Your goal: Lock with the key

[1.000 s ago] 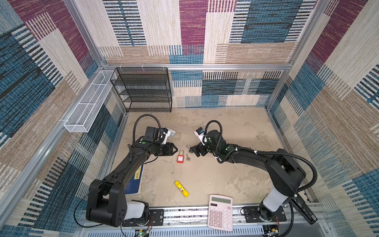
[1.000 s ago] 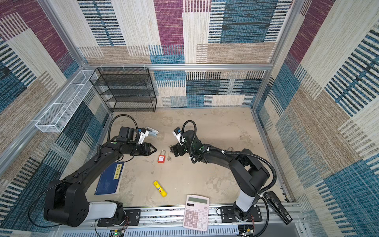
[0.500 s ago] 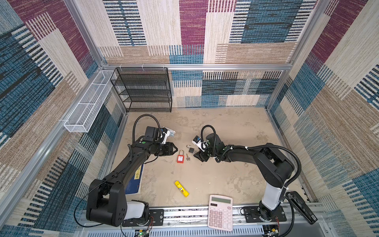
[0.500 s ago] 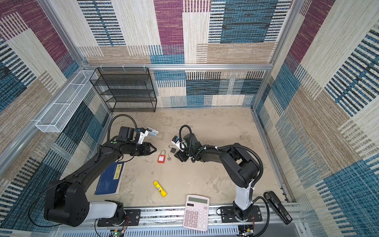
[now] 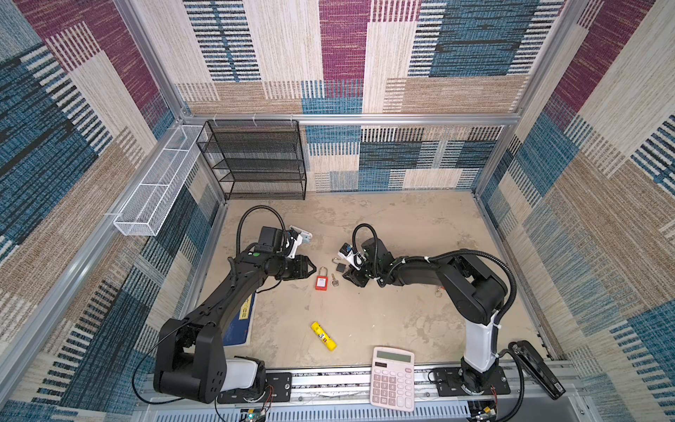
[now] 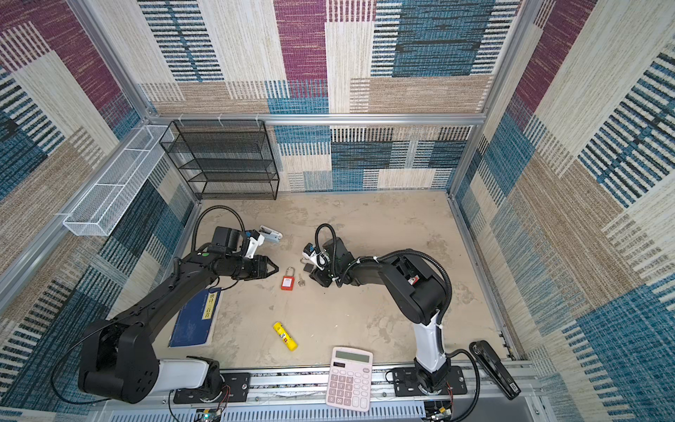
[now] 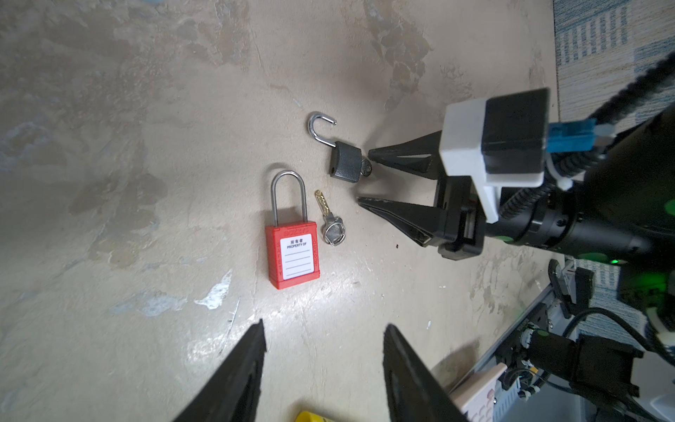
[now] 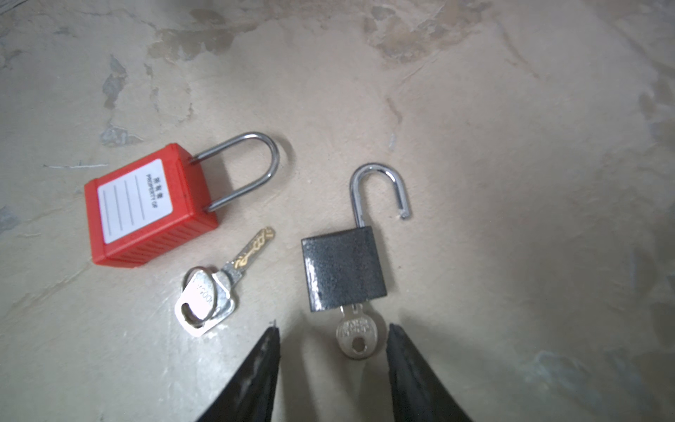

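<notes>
In both top views the black padlock point(image 5: 340, 267) is lying on the desk point(image 5: 401, 237) between my arms. My right claw point(image 5: 347, 274) is sitting low at its key end, since I judge the turning falls to that arm. In the left wrist view my left claw point(image 7: 325, 325) is hanging open and empty short of the red padlock point(image 7: 294, 255), out of the way. In the right wrist view my right claw is standing open, jaws flanking the key point(image 8: 356, 334) seated in the black padlock, whose shackle point(image 8: 378, 190) is sitting unlatched
</notes>
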`<state>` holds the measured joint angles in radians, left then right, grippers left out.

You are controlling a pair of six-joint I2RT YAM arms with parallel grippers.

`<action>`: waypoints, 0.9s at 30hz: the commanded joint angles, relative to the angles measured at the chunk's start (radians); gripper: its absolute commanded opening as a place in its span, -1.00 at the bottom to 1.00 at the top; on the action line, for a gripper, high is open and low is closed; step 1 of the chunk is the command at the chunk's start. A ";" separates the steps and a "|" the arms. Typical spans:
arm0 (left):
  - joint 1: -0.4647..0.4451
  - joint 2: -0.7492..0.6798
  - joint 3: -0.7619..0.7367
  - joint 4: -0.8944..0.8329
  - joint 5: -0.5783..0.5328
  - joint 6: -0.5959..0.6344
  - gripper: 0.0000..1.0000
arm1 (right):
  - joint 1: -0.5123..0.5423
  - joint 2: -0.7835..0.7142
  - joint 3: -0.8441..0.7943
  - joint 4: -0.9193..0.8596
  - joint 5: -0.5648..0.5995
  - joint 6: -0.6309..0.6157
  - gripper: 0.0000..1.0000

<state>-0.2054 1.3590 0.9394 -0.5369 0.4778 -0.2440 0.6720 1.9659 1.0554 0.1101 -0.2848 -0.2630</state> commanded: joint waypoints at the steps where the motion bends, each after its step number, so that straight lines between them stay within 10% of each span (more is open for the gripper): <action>1: 0.000 0.000 -0.002 -0.002 0.013 -0.015 0.08 | 0.000 0.021 0.022 0.013 -0.020 -0.023 -0.01; 18: -0.002 0.011 0.021 -0.016 0.015 -0.009 0.08 | 0.000 0.103 0.121 -0.080 -0.030 -0.084 -0.06; 27: -0.002 -0.016 0.037 -0.024 0.017 0.031 0.08 | 0.000 0.078 0.098 -0.074 -0.018 -0.107 -0.40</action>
<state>-0.2058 1.3556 0.9615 -0.5499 0.4858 -0.2466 0.6720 2.0499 1.1641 0.0959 -0.3134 -0.3496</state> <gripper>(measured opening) 0.543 0.319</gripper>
